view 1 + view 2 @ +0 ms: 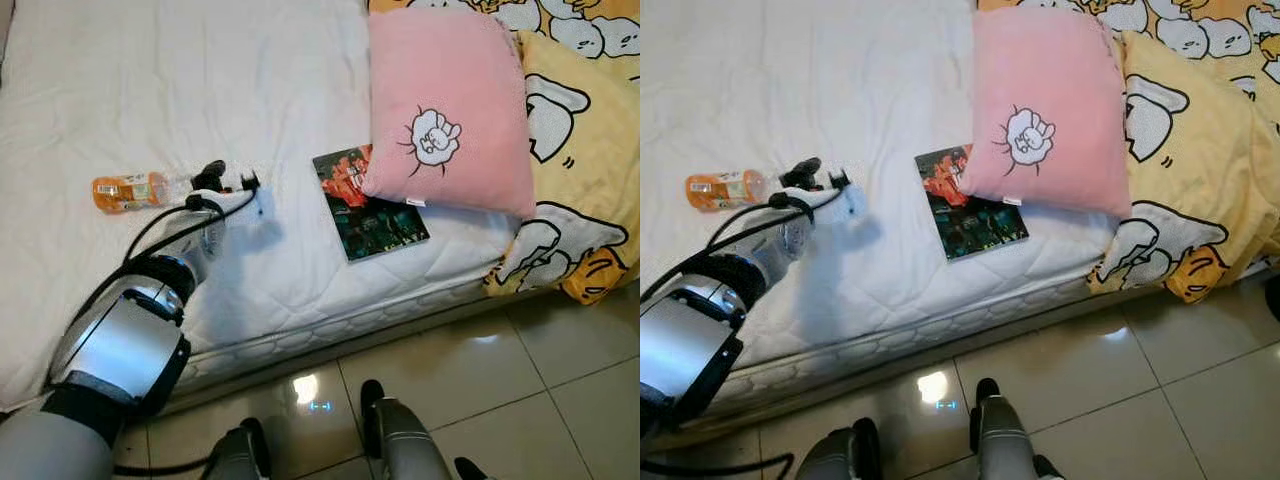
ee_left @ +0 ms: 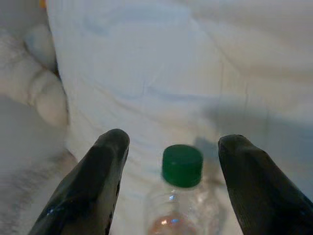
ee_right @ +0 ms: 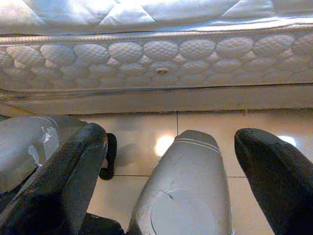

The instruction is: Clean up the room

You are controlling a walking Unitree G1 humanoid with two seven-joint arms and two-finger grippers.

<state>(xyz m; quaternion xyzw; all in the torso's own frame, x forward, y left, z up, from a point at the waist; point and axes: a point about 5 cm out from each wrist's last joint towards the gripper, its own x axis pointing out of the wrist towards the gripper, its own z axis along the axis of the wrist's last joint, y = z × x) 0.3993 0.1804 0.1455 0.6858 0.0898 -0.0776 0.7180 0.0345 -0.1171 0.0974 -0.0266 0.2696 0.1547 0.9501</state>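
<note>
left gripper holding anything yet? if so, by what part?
Nothing held. The left gripper is open, its fingers on either side of the bottle's green cap, not closed on it.

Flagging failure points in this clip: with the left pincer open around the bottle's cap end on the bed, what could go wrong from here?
1. The bottle lies on its side on the soft mattress; the left pincer may nudge it so it rolls away.
2. In the wrist view the green cap sits between the open fingers; closing this near the end could let it slip out.
3. The cable along the arm might snag the bedding.
</note>
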